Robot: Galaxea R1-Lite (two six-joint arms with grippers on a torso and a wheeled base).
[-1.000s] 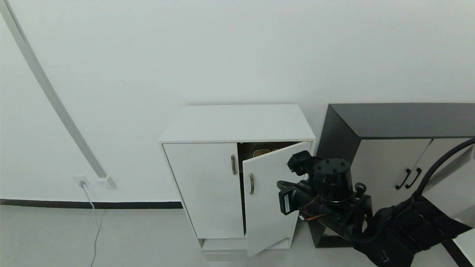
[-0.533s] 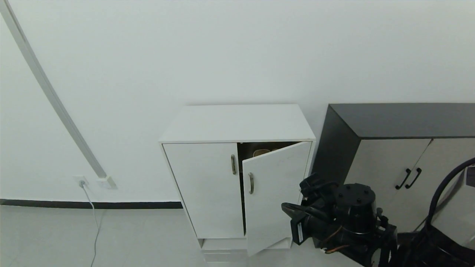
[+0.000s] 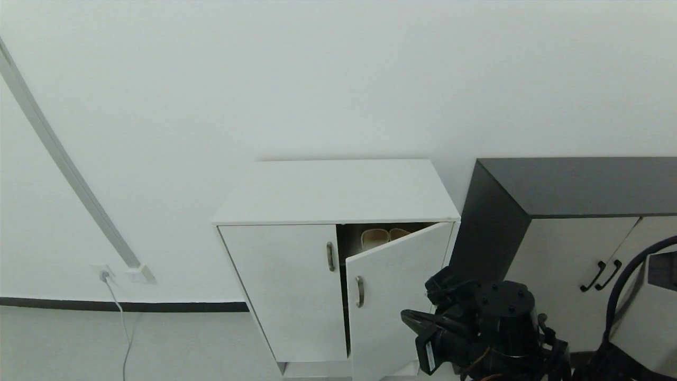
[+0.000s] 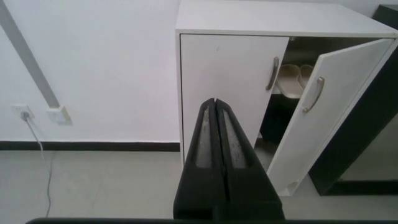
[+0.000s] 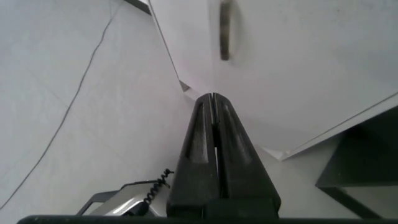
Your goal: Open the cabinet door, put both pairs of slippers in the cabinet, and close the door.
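- Your right gripper (image 5: pixel 213 96) had its fingers pressed together near the door (image 3: pixel 396 286), probably to push it, not grasp.
- Your left gripper (image 4: pixel 215 101), fingers also together, faced the cabinet (image 3: pixel 338 190).
- Slippers (image 3: pixel 382 236) lay on the shelf inside, and the door was ajar.

White cabinet door (image 3: pixel 391 280) ajar, beige slippers (image 3: pixel 374 237) inside

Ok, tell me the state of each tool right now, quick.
Left tool: closed, holding nothing.
Right tool: closed, holding nothing.
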